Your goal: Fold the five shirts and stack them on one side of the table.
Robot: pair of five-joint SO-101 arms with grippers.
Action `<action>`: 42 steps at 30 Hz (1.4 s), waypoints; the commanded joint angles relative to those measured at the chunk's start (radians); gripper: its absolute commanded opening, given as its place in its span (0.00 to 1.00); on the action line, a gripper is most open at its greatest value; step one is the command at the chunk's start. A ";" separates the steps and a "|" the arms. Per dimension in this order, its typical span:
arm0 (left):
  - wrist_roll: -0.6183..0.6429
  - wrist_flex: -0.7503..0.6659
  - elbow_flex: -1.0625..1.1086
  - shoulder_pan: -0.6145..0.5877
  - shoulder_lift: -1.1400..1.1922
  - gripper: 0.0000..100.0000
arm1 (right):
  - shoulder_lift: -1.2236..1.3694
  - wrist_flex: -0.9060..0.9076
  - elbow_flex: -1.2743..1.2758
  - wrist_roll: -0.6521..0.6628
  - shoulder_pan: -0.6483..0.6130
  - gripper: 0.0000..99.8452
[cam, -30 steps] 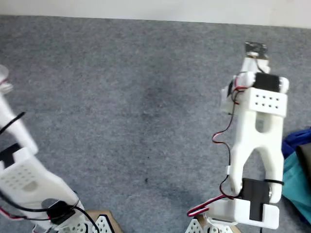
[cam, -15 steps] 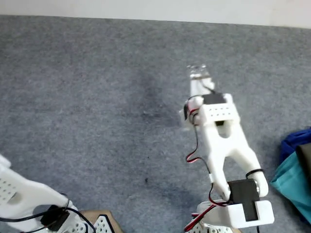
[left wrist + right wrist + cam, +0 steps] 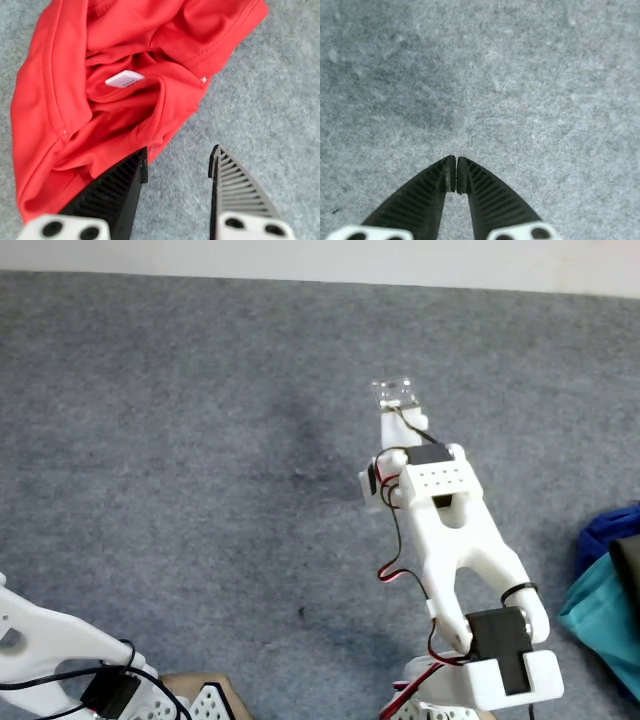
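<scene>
High view gives you two arms over the grey bench (image 3: 200, 390) and three shirts bunched at its right edge: a blue shirt (image 3: 608, 525), a teal shirt touching it on the near side, and a dark, nearly black shirt at the picture's edge. Your right arm (image 3: 455, 540) stretches from the near edge toward the middle of the bench, and the right fingers (image 3: 451, 177) are clenched tip to tip on nothing, over bare bench. Your left arm (image 3: 50, 640) sits at the near left corner. Left wrist view adds a fourth shirt, a crumpled red shirt (image 3: 100, 110) with one white label (image 3: 124, 78) showing. The left fingers (image 3: 125, 190) are released: one overlaps the red shirt's edge, the other hangs over bare bench, with no cloth between them.
</scene>
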 commanded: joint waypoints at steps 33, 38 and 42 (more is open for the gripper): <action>0.071 -0.176 -0.074 0.064 0.148 0.20 | -0.004 -0.016 0.018 0.002 -0.007 0.02; 0.064 -0.184 -0.074 0.084 0.150 0.00 | -0.004 -0.016 0.019 0.000 -0.007 0.02; 0.069 -0.178 -0.076 0.113 0.145 0.00 | -0.004 -0.018 0.019 0.000 -0.005 0.02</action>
